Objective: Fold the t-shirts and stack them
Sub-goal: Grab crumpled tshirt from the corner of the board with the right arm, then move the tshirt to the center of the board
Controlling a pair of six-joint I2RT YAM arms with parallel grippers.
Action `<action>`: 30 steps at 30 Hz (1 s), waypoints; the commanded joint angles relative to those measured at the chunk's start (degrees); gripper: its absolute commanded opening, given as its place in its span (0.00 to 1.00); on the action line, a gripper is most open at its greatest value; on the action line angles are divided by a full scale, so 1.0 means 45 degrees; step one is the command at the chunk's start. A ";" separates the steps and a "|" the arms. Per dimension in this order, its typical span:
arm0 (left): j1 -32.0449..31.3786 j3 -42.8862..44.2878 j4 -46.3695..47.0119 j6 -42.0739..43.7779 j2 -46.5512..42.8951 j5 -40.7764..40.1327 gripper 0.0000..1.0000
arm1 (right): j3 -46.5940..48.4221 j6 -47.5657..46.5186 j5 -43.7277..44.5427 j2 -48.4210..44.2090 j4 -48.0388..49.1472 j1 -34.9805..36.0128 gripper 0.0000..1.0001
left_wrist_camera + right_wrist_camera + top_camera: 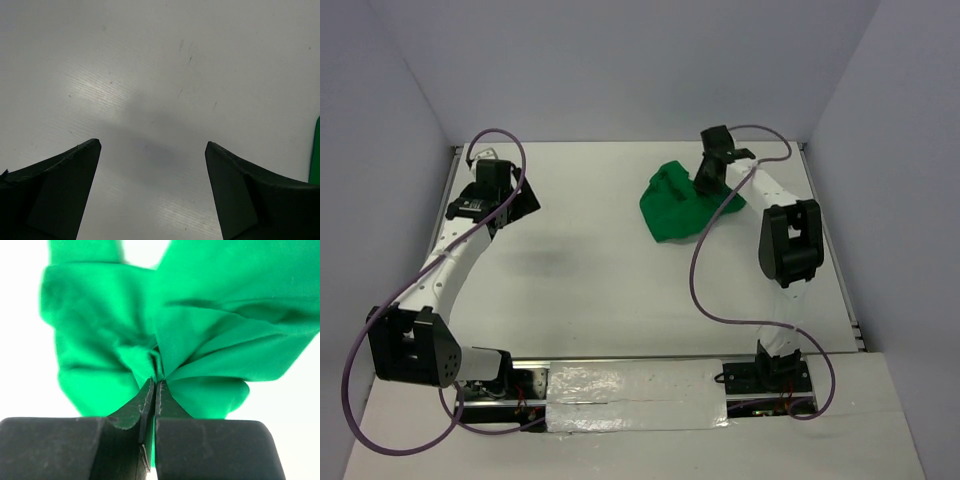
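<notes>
Right gripper was clamped on bunched t-shirt, upper right | left gripper stood open | advised: spread flat before folding.

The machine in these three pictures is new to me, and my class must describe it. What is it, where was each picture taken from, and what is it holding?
It is a robot: two arms bolted to a white table. The wide picture looks down from above and behind them; the other two come from a camera on each wrist. The left gripper is open above the table, holding nothing. The right gripper is shut on a crumpled green t-shirt, pinching a bunch of its cloth.
</notes>
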 commanded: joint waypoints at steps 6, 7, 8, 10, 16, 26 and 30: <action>0.1341 0.0768 -0.1378 -0.1316 0.0073 -0.0976 0.99 | 0.6856 -0.0544 -0.0067 -0.2112 -0.1350 0.4164 0.00; 0.1671 0.0827 -0.1457 -0.1529 0.0131 -0.0898 0.99 | 0.7267 -0.0505 -0.0184 -0.2325 -0.1311 0.4477 0.00; 0.1945 0.0905 -0.1632 -0.1570 0.0131 -0.0801 0.99 | 0.7503 -0.0563 -0.0418 -0.2540 -0.1176 0.4770 0.00; 0.2746 0.1061 -0.1692 -0.1668 0.0093 -0.0255 0.99 | 0.7215 -0.0641 -0.0810 -0.3511 -0.0318 0.5435 0.00; 0.4350 0.1648 -0.1829 -0.1726 -0.0180 0.0897 0.99 | 0.0855 -0.1248 0.0417 -0.7184 0.2671 0.4799 0.06; 0.4371 0.1101 -0.1398 -0.1981 0.0793 0.3086 0.99 | -0.3737 -0.0232 -0.1768 -0.4569 0.0932 0.1706 0.95; 0.3767 0.0770 -0.1419 -0.1590 0.0971 0.3010 0.99 | -0.5578 -0.0173 -0.1806 -0.6285 0.1774 0.1707 0.95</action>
